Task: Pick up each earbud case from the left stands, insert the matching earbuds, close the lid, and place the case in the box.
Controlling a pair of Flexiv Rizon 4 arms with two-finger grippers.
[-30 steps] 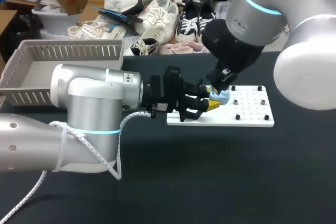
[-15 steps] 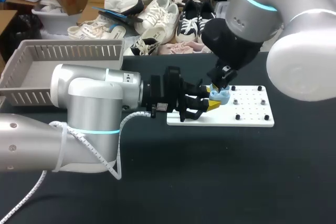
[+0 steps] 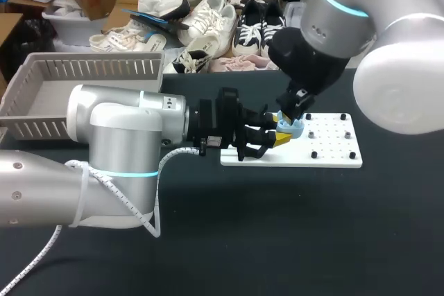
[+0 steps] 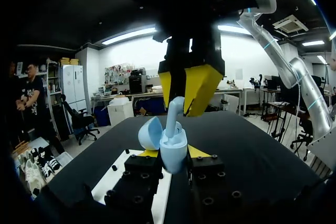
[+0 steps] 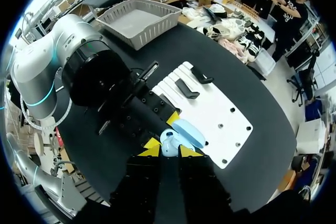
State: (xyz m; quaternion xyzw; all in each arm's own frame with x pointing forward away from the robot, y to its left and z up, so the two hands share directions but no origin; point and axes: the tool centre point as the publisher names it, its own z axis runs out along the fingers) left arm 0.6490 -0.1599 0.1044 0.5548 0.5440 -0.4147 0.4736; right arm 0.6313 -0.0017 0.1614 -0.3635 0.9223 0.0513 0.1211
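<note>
A light blue earbud case with its lid swung open sits upright between the fingers of my left gripper, which is shut on it. From above, my right gripper is shut on a pale earbud, whose lower end is in the case's opening. In the head view the case hangs over the white plate's left part, with the left gripper beside it and the right gripper above. The right wrist view shows the case right at its gripper.
The white peg plate lies at mid-table, with two black stands on its end near the basket. A grey slatted basket stands at the table's back left. Dark table surface in front is open.
The right arm has shifted very slightly to the left above the case. The left arm and the case have kept still.
</note>
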